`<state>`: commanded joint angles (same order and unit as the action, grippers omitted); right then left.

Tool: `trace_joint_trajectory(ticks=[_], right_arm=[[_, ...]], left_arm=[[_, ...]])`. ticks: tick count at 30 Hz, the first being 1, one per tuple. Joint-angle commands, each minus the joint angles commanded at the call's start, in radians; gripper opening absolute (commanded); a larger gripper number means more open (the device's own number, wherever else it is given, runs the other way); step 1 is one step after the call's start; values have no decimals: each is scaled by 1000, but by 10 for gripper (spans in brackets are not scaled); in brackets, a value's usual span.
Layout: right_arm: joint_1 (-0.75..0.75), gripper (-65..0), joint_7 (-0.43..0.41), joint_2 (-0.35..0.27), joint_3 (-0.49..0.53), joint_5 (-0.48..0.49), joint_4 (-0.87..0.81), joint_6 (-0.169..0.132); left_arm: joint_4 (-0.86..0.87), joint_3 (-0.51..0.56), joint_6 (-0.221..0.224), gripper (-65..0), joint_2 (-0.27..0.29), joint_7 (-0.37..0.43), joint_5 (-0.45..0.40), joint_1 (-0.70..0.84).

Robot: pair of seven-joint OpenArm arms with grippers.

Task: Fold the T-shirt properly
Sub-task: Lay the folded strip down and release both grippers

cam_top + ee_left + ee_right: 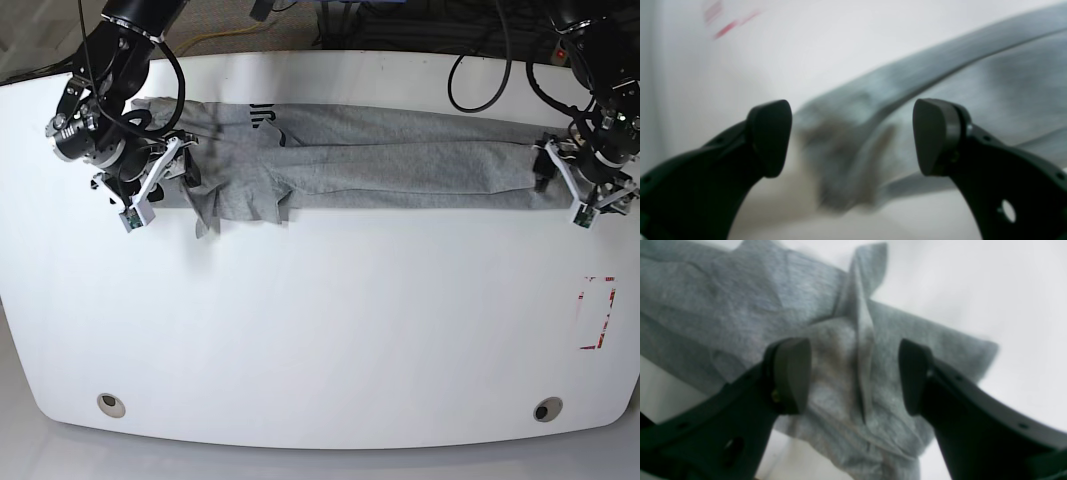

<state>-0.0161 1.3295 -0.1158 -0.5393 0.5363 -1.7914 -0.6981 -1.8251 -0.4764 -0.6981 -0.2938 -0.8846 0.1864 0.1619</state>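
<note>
The grey T-shirt (380,160) lies folded into a long strip across the far half of the white table (320,330). A bit of black lettering shows near its left end. That end is bunched, with a sleeve hanging forward. My right gripper (185,168) is at this bunched end. In the right wrist view it (853,375) is open, with a raised ridge of the T-shirt (860,350) between its fingers. My left gripper (546,166) is at the strip's right end. In the left wrist view it (853,138) is open over the blurred T-shirt (940,86).
A red marking (598,312) is on the table near its right edge and shows blurred in the left wrist view (730,23). Two round holes (111,404) (545,409) sit near the front edge. Cables run behind the table's far edge.
</note>
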Motion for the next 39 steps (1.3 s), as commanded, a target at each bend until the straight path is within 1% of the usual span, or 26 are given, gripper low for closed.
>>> trace_joint_trajectory(ticks=[4, 7, 9, 11, 13, 14, 15, 17, 22, 26, 30, 32, 35, 38, 39], right_arm=[[69, -265, -2, 9, 0, 0, 120, 0], [87, -284, -2, 9, -2, 0, 153, 0], [101, -350, -2, 14, -3, 0, 161, 0], [109, -445, -3, 15, -6, 0, 161, 0], [106, -579, -28, 15, -6, 0, 163, 0], [103, -621, -37, 14, -6, 0, 163, 0], [100, -650, -46, 9, -6, 0, 166, 0], [75, -650, -54, 0, -5, 0, 163, 0], [40, -650, -54, -21, -9, 9, 155, 0], [-17, -650, -46, -34, -57, 11, 57, 0], [-80, -650, -8, -32, -94, 11, -46, 0], [-118, -650, -5, -32, -110, 11, -75, 0], [-155, -650, -8, -32, -115, 2, -72, 0], [-166, -650, -9, -32, -115, 0, -23, 0], [-167, -631, -9, -37, -117, 0, -5, 0]], left_arm=[[60, 11, 0, -203, 0, 0, 0, 3], [86, 11, 0, -233, -5, 2, 0, 32], [110, 11, 0, -247, -6, 5, 0, 41], [138, 11, 0, -247, -11, 5, -2, 44], [176, 11, 0, -247, -26, 6, -21, 54], [186, 11, 0, -247, -29, 6, -29, 54], [199, 11, 0, -247, -29, 6, -41, 51], [218, 11, 0, -247, -29, 8, -58, 49], [222, 11, 0, -247, -29, 8, -61, 49], [226, 11, 0, -247, -29, 8, -66, 49], [227, 11, 0, -247, -29, 8, -66, 49], [227, 12, 0, -247, -29, 8, -66, 49], [227, 12, 0, -247, -29, 8, -66, 49], [227, 12, 0, -246, -29, 8, -66, 49], [227, 12, 0, -244, -29, 8, -66, 49]])
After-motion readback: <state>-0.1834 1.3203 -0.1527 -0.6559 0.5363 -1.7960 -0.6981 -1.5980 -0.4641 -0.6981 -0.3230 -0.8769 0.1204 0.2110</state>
